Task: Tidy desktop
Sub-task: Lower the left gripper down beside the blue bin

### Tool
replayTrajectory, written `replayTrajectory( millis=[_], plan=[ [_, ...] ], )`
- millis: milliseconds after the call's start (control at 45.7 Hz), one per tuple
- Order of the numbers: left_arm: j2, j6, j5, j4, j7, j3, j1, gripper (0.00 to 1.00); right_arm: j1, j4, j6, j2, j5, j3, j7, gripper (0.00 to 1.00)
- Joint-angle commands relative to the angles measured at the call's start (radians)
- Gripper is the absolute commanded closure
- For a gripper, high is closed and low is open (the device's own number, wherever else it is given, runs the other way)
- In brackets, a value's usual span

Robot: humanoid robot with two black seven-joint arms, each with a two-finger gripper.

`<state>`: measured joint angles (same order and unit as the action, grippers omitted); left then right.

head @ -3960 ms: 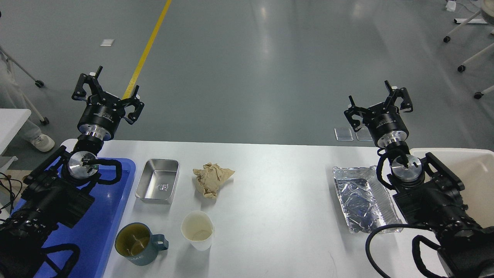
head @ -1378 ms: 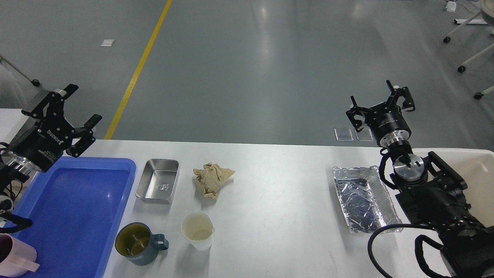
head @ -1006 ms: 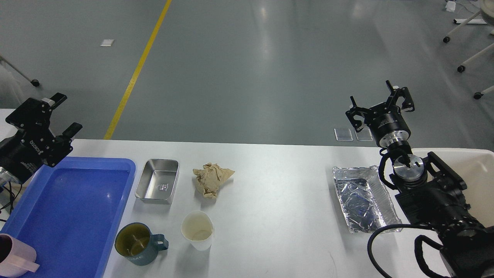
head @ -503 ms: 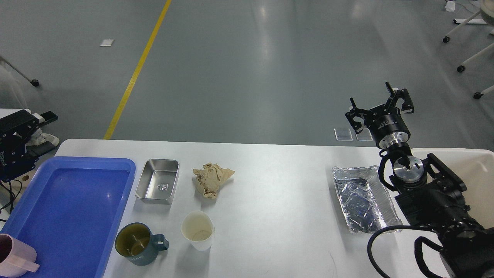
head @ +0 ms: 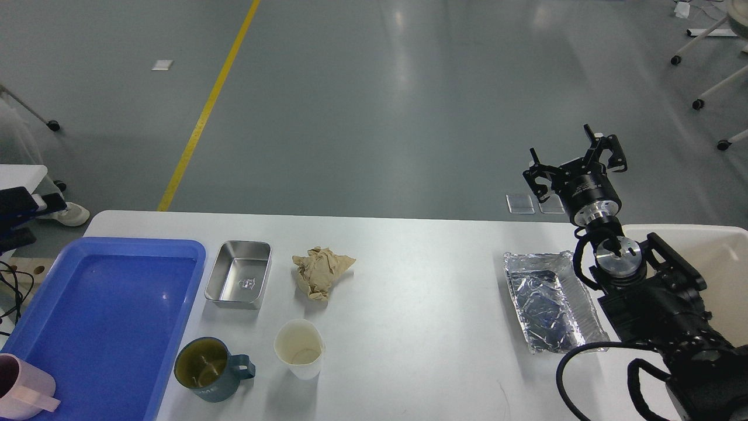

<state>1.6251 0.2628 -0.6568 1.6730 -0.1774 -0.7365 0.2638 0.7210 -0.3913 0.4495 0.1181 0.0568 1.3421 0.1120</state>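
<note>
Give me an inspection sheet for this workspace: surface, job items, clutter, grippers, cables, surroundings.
Surface: desktop, white, matte, with loose items left and right.
Job's things: blue tray at the left edge, holding a pink cup in its near corner; cream bin at the right edge.
Clutter: steel pan, crumpled brown paper, green mug, white paper cup, foil tray.
Grippers: right gripper open, empty, raised beyond the table's far edge; left gripper barely in view at the left edge, state unclear.
Cables: black cable looping beside the right arm; thin wires at the left edge.
Surroundings: grey floor, yellow line, wheeled stand legs.
</note>
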Motion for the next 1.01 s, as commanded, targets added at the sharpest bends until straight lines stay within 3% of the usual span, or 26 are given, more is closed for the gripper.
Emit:
replayTrajectory(
  millis=[0,372,547,700,766,897,985],
  plan=[
    [0.067,-0.004,-0.073,0.016,0.009,0.043,0.0,0.13,0.0,0.0,0.0,0.0,0.0,0.0,0.002,0.0],
    [0.142,0.009,-0.213,0.024,0.009,0.085,0.002,0.13,-0.014,0.0,0.001,0.0,0.001,0.0,0.0,0.0],
    [0.16,0.041,-0.213,0.025,-0.017,0.083,0.009,0.12,-0.018,0.0,0.002,0.0,0.002,0.0,0.002,0.0],
    [0.173,0.147,-0.211,0.025,-0.142,0.077,0.035,0.11,-0.02,0.0,0.002,0.0,0.002,0.0,0.002,0.0],
    [0.174,0.202,-0.211,0.024,-0.169,0.075,0.052,0.1,-0.02,0.0,0.002,0.0,0.002,0.0,0.0,0.0],
    [0.174,0.331,-0.211,0.022,-0.172,0.075,0.104,0.1,-0.02,0.0,0.002,0.002,0.002,0.0,0.0,0.0],
    [0.177,0.391,-0.208,0.02,-0.151,0.078,0.132,0.1,-0.02,0.0,0.002,0.002,0.002,0.0,0.0,0.0]
  ],
)
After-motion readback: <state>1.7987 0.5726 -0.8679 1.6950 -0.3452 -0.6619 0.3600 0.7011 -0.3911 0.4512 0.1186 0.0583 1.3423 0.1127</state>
